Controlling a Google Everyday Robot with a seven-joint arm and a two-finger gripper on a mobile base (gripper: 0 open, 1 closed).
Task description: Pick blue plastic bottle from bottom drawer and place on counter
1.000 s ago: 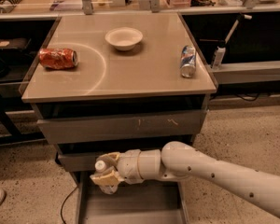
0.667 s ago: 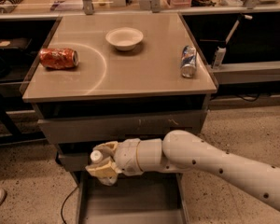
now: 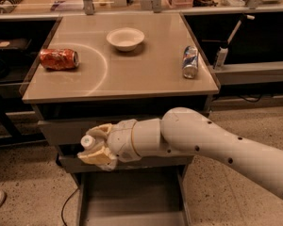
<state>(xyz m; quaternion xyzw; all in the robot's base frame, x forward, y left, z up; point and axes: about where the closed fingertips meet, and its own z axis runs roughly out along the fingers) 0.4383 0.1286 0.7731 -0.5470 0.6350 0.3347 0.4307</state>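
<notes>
end effector (image 3: pixel 95 146) above bottom drawer (image 3: pixel 132 199): clamped on 1 blue plastic bottle (image 3: pixel 87 141) | counter (image 3: pixel 146 72): 2 cans (image 3: pixel 59 59) (image 3: pixel 190 61), 1 bowl (image 3: pixel 125 38)

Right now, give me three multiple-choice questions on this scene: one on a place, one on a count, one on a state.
1. Where on the counter is the white bowl?
A. left edge
B. front right corner
C. back middle

2. How many soda cans are on it?
A. one
B. two
C. four

3. What is the gripper doing?
A. shut on the blue plastic bottle, below the counter's front edge and above the open bottom drawer
B. open and empty over the bowl
C. open, resting on the floor

Answers:
1. C, since the bowl sits centred toward the far edge.
2. B, since an orange can lies on its side at the left and a blue-silver can lies at the right.
3. A, since the bottle's white cap shows between the closed fingers.
</notes>
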